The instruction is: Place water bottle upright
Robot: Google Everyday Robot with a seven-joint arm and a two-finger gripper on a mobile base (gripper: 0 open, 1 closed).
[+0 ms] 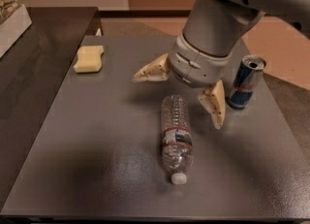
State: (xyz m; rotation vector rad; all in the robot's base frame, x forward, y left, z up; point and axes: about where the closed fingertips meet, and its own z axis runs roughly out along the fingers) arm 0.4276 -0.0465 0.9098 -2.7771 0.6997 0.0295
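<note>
Grey tabletop (pixel 63 160) spreads under my claw (pixel 178 102), which hangs low above it with its two fingers spread wide apart, holding nothing. The water bottle (pixel 177 138) lies on its side just under the claw. Its bottom end is between my fingertips, and its white cap (pixel 178 178) points away from the claw, toward the near table edge. A blue-and-silver can (pixel 246 82) stands upright close outside one finger. A yellow sponge (pixel 88 59) lies well apart, beyond the other finger.
</note>
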